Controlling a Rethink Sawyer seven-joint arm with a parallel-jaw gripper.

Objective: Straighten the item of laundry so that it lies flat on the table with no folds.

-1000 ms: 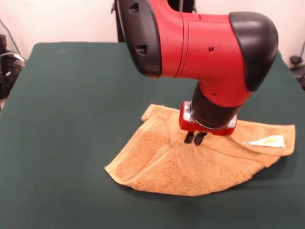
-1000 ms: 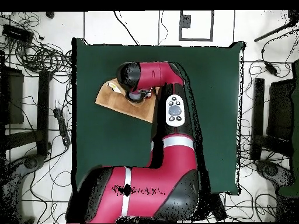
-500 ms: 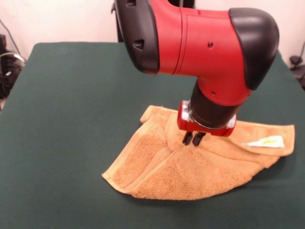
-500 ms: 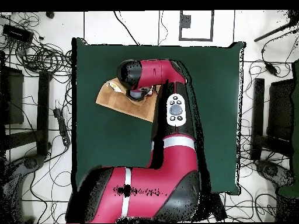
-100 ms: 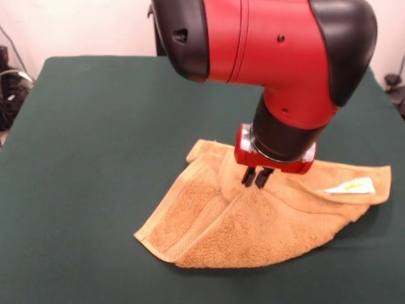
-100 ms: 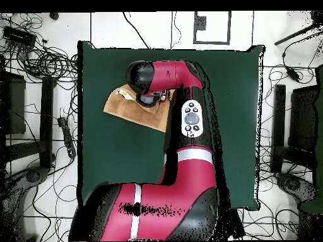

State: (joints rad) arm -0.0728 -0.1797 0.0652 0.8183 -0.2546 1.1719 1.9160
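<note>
Item: small orange-yellow terry-cloth towel (image 5: 253, 221), lying on the large dark green felt-covered table (image 5: 95, 126), folded over itself in a rough triangle, creases running up to a raised peak near its middle. Small white label (image 5: 349, 186) on the towel's corner to the right of that peak. Tool: black two-fingered gripper (image 5: 255, 178) of the red and black arm (image 6: 173, 151), directly above the peak, clenched on a pinch of towel.
</note>
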